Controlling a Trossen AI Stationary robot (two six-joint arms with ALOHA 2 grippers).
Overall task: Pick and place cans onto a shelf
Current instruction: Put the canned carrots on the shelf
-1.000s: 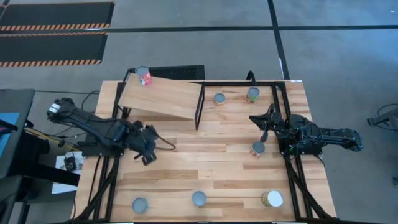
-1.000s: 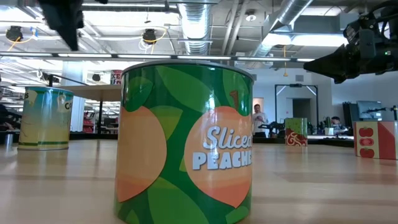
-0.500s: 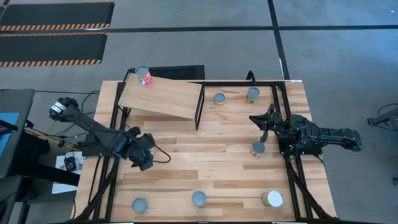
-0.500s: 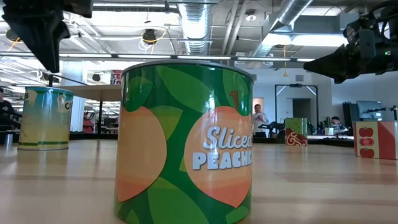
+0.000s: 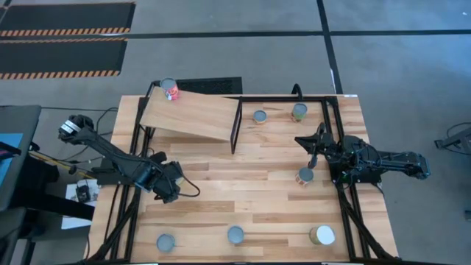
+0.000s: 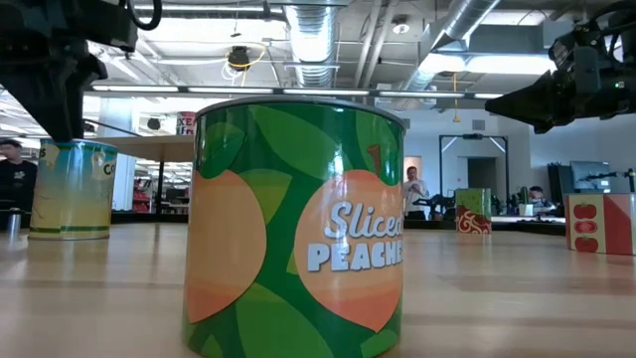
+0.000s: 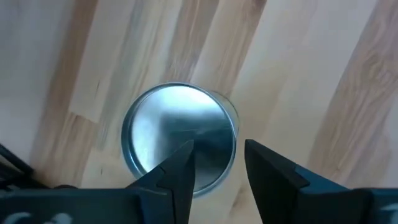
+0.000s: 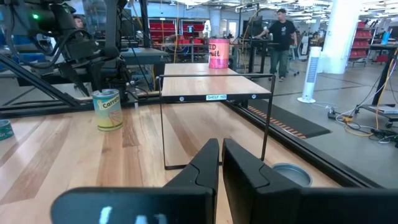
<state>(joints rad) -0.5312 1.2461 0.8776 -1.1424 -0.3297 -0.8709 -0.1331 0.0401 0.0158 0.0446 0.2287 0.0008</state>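
My left gripper (image 5: 171, 193) (image 7: 217, 152) is open and points down over the near-left part of the table. Past its fingers I see the silvery top of a can (image 7: 179, 134) (image 5: 165, 243); it stands on the wood below and the fingers are clear of it. The low view shows this yellow-green can (image 6: 72, 189) under the dark left arm. My right gripper (image 5: 302, 140) (image 8: 221, 149) is shut on nothing at the right, above the table. The sloping shelf (image 5: 191, 116) (image 8: 214, 87) stands at the far left, with a red can (image 5: 169, 90) on its far corner.
More cans stand on the table: two at the far middle (image 5: 259, 116) (image 5: 298, 112), one beside my right arm (image 5: 305, 175), and a peach can at the near edge (image 5: 235, 235) (image 6: 296, 224). A cream-topped can (image 5: 321, 235) is at the near right. A black frame (image 5: 338, 147) runs round the table.
My left gripper has drawn a little toward the table's near-left corner and come down, closer to the yellow-green can. My right arm has kept still, and no can has moved.
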